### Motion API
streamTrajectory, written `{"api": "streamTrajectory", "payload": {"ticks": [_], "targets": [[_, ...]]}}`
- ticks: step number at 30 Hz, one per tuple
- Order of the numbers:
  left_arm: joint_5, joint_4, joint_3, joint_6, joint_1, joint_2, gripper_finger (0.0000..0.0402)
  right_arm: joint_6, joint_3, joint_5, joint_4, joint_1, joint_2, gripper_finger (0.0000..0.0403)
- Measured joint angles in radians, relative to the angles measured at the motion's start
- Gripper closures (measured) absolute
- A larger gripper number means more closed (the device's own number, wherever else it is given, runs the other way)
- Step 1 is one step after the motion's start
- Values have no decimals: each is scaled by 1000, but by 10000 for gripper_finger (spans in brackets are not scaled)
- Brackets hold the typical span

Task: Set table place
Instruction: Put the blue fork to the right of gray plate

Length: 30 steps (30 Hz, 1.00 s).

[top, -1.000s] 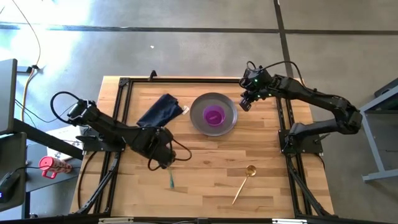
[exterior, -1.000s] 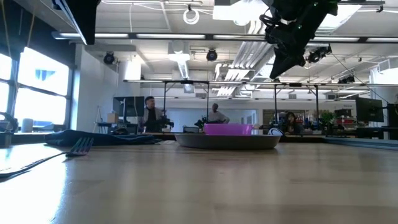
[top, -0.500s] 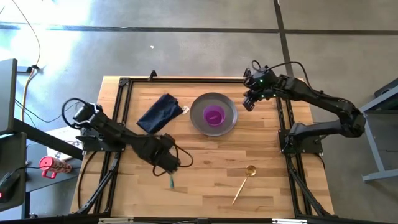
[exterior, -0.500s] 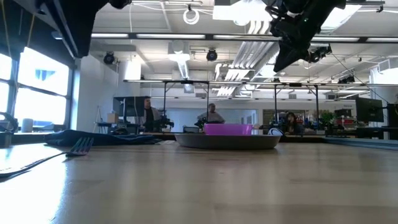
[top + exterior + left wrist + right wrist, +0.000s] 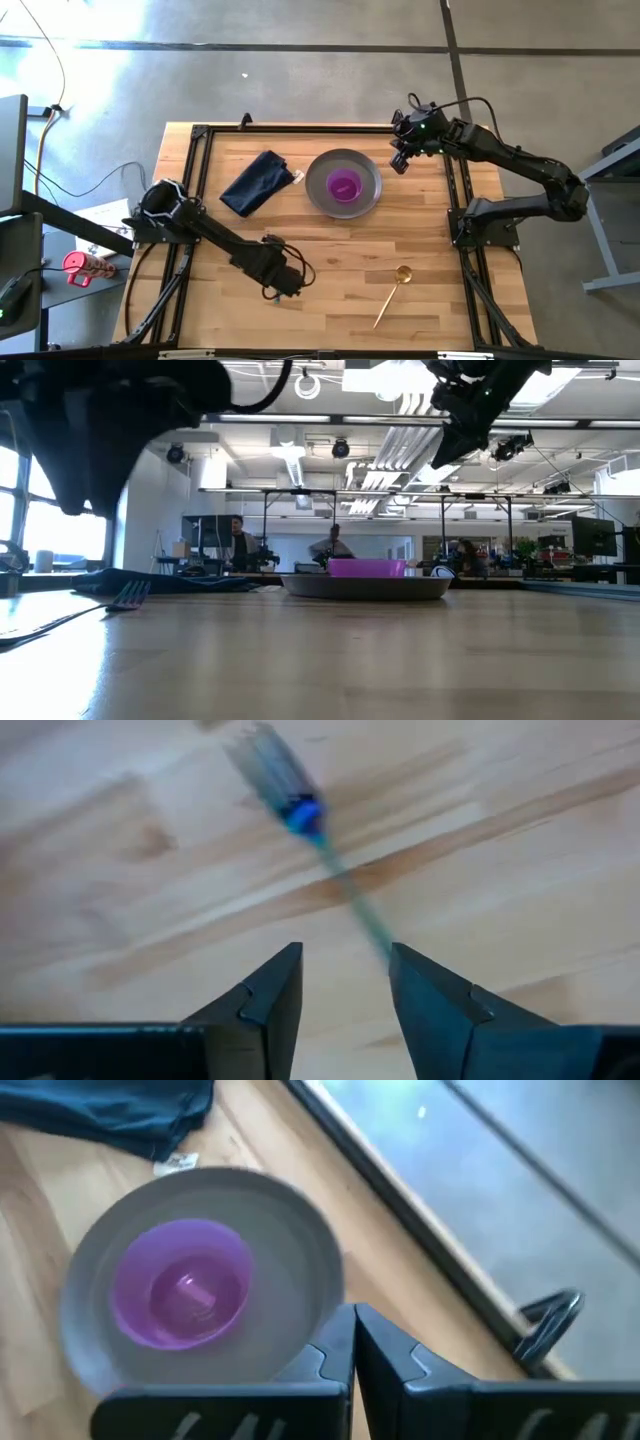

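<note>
The teal-handled fork (image 5: 300,812) lies flat on the wooden table (image 5: 330,250) near its front left, tines away from my left gripper (image 5: 345,970). That gripper hangs open just above the fork's handle (image 5: 360,910), whose near end runs in between the fingertips. The grey plate (image 5: 318,190) sits at the table's far middle with the magenta bowl (image 5: 344,186) standing in it. My right gripper (image 5: 399,162) is shut and raised by the plate's far right. The navy napkin (image 5: 257,182) lies left of the plate. The gold spoon (image 5: 392,295) rests near the front edge.
A black metal frame (image 5: 200,135) edges the table top. The low view shows the fork's tines (image 5: 125,595) at the left, the napkin (image 5: 170,582) behind them, and people in the room far beyond the table. Bare wood lies between fork and spoon.
My left gripper has travelled toward the table's near edge and a little to the right, coming down over the fork, which has stayed in place. My right gripper has risen slightly beside the plate.
</note>
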Motion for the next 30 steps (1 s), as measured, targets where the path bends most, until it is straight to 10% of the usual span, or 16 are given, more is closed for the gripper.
{"api": "streamTrajectory", "payload": {"ticks": [30], "targets": [[54, 156, 0, -253, -11, 178, 262, -241, 101, -147, -7, -85, 1, 403]]}}
